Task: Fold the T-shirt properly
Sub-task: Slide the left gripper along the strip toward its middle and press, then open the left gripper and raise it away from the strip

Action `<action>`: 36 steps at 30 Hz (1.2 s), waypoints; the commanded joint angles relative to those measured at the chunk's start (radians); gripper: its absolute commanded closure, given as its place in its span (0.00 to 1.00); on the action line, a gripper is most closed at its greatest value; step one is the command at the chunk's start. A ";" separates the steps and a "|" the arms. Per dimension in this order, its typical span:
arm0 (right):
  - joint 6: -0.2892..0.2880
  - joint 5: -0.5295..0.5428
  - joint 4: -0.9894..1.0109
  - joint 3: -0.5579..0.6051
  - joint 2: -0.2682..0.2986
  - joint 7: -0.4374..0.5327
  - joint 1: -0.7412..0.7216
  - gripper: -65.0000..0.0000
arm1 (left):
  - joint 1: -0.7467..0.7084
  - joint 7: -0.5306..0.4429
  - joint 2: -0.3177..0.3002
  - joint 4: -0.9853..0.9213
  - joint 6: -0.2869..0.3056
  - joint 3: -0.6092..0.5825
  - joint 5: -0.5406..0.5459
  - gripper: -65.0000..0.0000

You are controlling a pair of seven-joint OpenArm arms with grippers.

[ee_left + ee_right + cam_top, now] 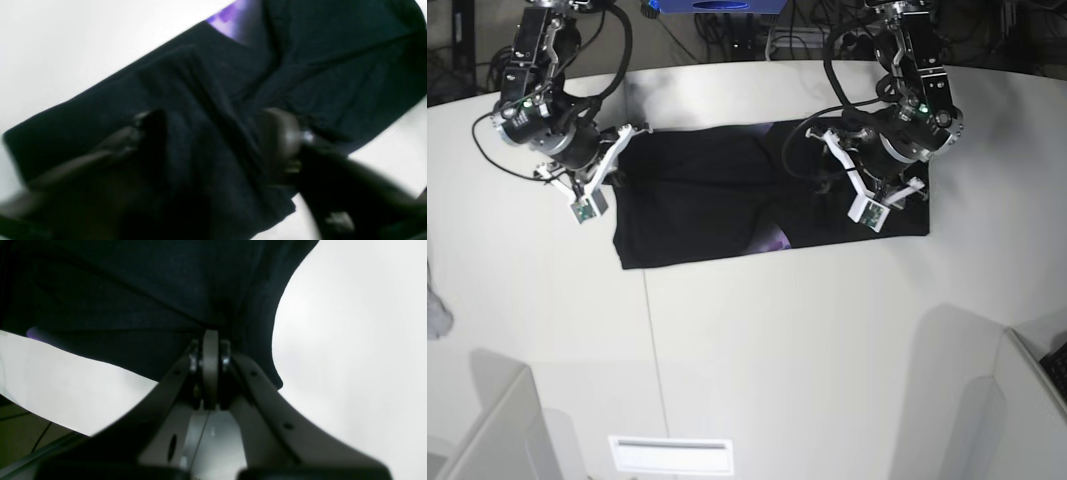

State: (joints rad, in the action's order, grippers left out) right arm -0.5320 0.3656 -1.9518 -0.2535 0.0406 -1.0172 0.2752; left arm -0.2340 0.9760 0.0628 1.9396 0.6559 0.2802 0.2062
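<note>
The black T-shirt [727, 195] lies spread across the white table [757, 330], with a bit of purple print [775, 240] showing at a fold. In the right wrist view my right gripper [210, 335] is shut, holding nothing, above the black cloth [133, 290]; in the base view it [623, 148] is at the shirt's left end. My left gripper [213, 125] is open, its fingers [151, 125] straddling a ridge of cloth [300, 50] near the shirt's middle right; it also shows in the base view [820, 160]. Purple print [230, 20] shows beyond it.
A small grey-white cloth scrap [435, 312] lies at the table's far left edge. A blue object [712, 5] and cables sit behind the table. Low partitions stand at the front left [487, 430] and front right [1027, 400].
</note>
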 commanded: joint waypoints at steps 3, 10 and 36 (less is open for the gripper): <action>0.000 0.013 -0.018 -0.005 0.005 0.019 -0.007 1.00 | 0.006 -0.018 -0.002 0.033 0.009 0.124 0.008 1.00; 0.002 0.013 -0.016 -0.008 0.005 -0.002 -0.047 1.00 | -0.020 -0.022 -0.067 0.024 0.042 0.443 0.009 1.00; 0.011 0.353 0.564 -0.231 0.012 -0.182 -0.347 0.32 | -0.158 -0.375 -0.180 -0.294 0.042 0.819 0.006 1.00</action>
State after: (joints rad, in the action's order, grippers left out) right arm -0.5171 0.7185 -1.3746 -0.4843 0.0441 -1.2007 -0.0547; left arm -0.3874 0.6189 -0.1028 1.6264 0.6930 1.0935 0.1989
